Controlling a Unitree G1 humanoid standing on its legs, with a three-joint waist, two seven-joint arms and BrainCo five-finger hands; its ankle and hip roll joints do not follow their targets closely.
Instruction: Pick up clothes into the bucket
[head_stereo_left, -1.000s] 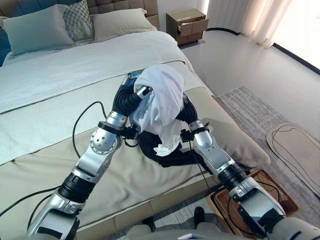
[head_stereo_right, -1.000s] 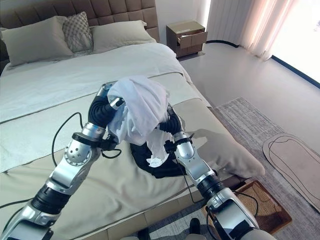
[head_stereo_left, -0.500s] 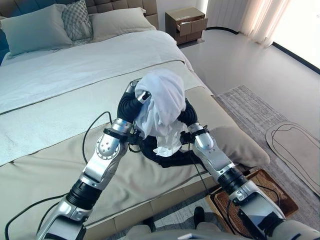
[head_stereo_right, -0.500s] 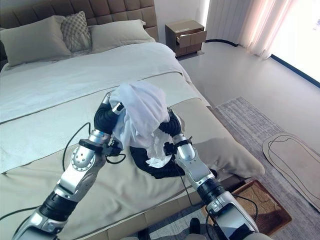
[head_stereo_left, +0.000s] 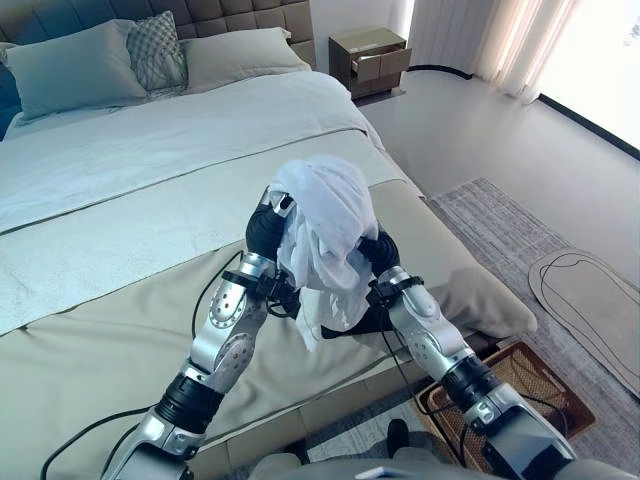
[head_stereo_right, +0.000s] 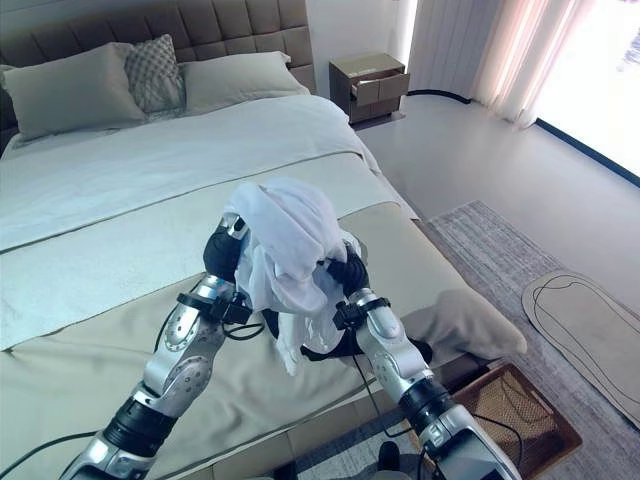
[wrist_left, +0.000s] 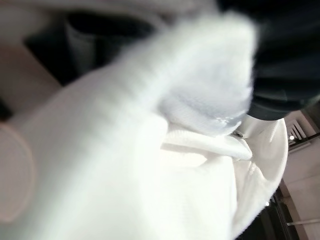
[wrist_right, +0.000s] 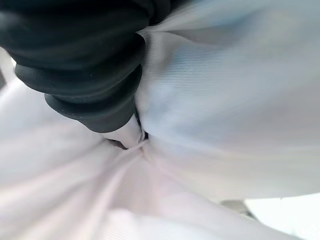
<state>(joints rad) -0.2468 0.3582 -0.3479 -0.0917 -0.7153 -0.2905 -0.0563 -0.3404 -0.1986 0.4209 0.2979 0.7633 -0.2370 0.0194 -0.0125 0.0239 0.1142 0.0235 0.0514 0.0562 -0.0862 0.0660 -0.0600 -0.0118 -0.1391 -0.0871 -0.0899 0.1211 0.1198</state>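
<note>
Both hands hold a white garment (head_stereo_left: 325, 215) bunched up above the foot of the bed (head_stereo_left: 120, 200), the left hand (head_stereo_left: 268, 222) on one side and the right hand (head_stereo_left: 378, 250) on the other. The cloth drapes over both, and the fingers of both are clenched on it. A dark garment (head_stereo_left: 368, 320) seems to lie on the bed just beneath. To do this well, keep the bundle gathered so no tail trails, then swing it towards the wicker basket (head_stereo_left: 535, 375) on the floor beside the bed. No writing or labels can be read anywhere.
</note>
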